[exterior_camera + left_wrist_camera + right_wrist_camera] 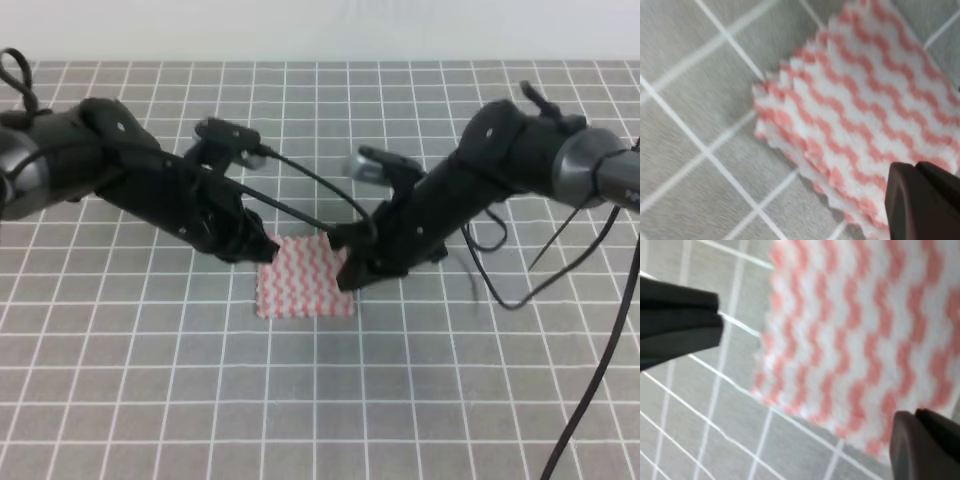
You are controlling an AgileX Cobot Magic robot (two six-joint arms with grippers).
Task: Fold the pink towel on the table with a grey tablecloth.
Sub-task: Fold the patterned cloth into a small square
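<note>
The pink towel (305, 285) lies flat in the middle of the table with a grey tablecloth (320, 400), small and rectangular. Stacked zigzag edges show at the towel (860, 115) in the left wrist view, so it lies in layers. My left gripper (265, 246) is low at its far left corner; only one dark finger (925, 200) shows, over the cloth and holding nothing. At the towel's right edge, my right gripper (345, 272) is open. In the right wrist view its fingers (680, 320) stand well apart over the towel (850, 330), with nothing pinched.
Both black arms reach in from the sides and meet over the towel. Loose black cables (600, 350) hang from the right arm down toward the front right of the table. White grid lines cover the cloth all around.
</note>
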